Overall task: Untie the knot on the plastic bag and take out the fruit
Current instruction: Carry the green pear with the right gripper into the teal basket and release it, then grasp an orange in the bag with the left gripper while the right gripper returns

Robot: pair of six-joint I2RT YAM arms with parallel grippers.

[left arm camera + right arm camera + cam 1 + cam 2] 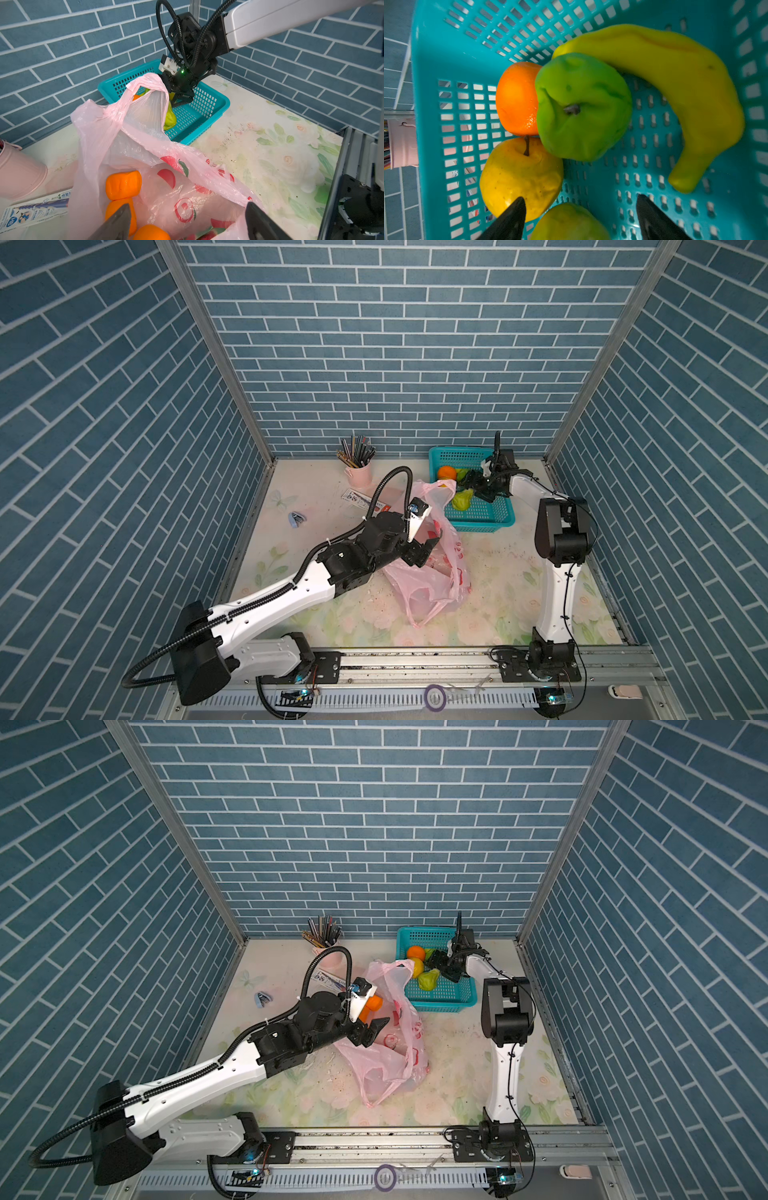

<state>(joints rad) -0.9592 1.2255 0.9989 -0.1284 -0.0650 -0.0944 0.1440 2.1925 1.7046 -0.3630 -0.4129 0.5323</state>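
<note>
Thin translucent pink plastic bag lies mid-table with its mouth agape and no knot seen: untying judged done. Some fruit sits in the teal mesh basket; round oranges are left in the bag. Left gripper hovers at the mouth, right gripper over the basket, both with jaws spread wide, holding nothing.

White carton: "HB" in blue roundel; other print, perhaps Chinese, unreadable.

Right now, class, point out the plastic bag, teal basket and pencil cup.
plastic bag (419, 585), in a top view, lower pink film.
teal basket (457, 457), in a top view, back mesh wall.
pencil cup (358, 476), in a top view, pink side.
</note>
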